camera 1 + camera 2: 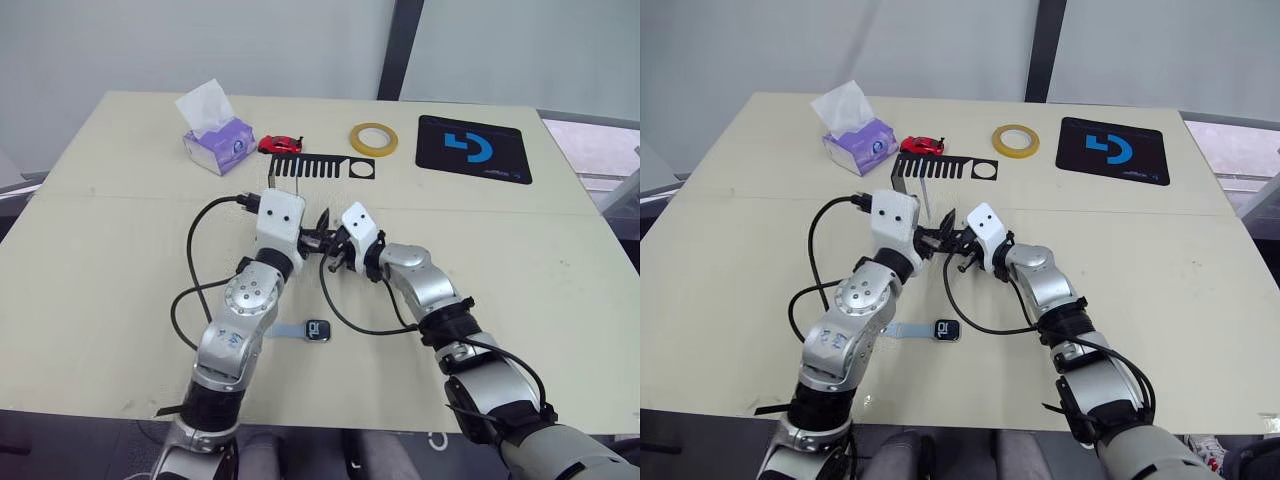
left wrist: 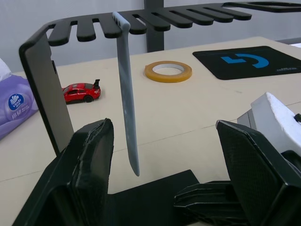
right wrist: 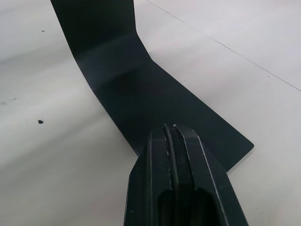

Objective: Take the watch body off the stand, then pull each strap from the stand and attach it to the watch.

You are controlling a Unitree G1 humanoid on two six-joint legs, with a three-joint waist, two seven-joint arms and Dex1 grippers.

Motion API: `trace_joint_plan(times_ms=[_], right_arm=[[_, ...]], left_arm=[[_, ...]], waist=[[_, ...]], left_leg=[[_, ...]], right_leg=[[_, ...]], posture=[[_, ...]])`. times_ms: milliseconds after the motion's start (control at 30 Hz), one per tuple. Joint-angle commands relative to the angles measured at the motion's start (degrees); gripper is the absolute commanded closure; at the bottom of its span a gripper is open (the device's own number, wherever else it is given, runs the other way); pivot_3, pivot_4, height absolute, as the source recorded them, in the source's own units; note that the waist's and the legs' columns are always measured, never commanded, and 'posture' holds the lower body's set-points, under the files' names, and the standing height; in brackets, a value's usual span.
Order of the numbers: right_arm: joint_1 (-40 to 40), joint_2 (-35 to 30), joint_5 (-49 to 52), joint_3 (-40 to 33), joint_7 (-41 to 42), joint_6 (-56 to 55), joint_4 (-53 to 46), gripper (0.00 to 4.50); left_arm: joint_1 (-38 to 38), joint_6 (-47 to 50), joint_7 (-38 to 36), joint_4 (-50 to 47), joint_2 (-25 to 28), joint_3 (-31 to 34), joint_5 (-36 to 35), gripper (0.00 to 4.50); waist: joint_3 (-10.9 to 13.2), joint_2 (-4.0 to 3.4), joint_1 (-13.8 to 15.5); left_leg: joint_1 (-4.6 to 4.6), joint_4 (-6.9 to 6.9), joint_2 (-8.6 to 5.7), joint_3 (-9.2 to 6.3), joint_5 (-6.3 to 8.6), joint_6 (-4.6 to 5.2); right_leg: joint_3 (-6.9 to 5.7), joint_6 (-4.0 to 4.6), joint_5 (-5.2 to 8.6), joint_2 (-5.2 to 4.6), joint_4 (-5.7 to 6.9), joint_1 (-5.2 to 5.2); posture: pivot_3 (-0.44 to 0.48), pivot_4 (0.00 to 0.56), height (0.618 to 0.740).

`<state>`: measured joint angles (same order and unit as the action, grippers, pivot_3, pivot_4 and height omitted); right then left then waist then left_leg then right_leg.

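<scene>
The black stand (image 1: 320, 167) is at the table's middle back, and one pale strap (image 2: 128, 103) hangs from a slot of its comb bar. My left gripper (image 2: 164, 129) is open, its fingers wide apart on either side of the strap's lower end without touching it. My right gripper (image 3: 171, 128) is shut with nothing in it, its tips down at the stand's flat foot (image 3: 141, 94). The watch body (image 1: 317, 330) lies on the table near the front. The other strap (image 1: 288, 330) lies against its left side.
A purple tissue pack (image 1: 215, 140) and a red toy car (image 1: 280, 144) sit behind the stand to the left. A yellow tape ring (image 1: 373, 139) and a black mouse pad (image 1: 472, 148) lie at the back right. Black cables loop beside both forearms.
</scene>
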<state>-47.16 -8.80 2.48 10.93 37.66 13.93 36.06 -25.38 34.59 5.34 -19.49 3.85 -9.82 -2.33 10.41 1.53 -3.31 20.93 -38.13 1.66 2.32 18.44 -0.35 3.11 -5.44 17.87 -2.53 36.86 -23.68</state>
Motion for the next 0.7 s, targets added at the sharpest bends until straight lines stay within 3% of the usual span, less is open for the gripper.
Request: trace_joint_plan(times_ms=[33,700], right_arm=[[1.52,-0.05,-1.88,1.36,0.06,2.24,2.49,4.50],[1.37,-0.35,-1.98,0.92,-0.18,2.66,2.44,4.50]], left_arm=[[-1.60,-2.19,0.45,0.16,-1.13,0.79,1.80,0.80],[-4.78,-5.46,1.70,7.97,-4.79,2.89,5.03,0.80]], waist=[[0.00,0.00,0.00],[0.00,0.00,0.04]], left_leg=[[0.00,0.00,0.00,0.00,0.00,0.00],[0.00,0.01,0.00,0.00,0.00,0.00]], right_leg=[[0.00,0.00,0.00,0.00,0.00,0.00],[0.00,0.00,0.00,-0.01,-0.01,0.00]], posture=[[0.000,0.150,0.738],[0.000,0.150,0.738]])
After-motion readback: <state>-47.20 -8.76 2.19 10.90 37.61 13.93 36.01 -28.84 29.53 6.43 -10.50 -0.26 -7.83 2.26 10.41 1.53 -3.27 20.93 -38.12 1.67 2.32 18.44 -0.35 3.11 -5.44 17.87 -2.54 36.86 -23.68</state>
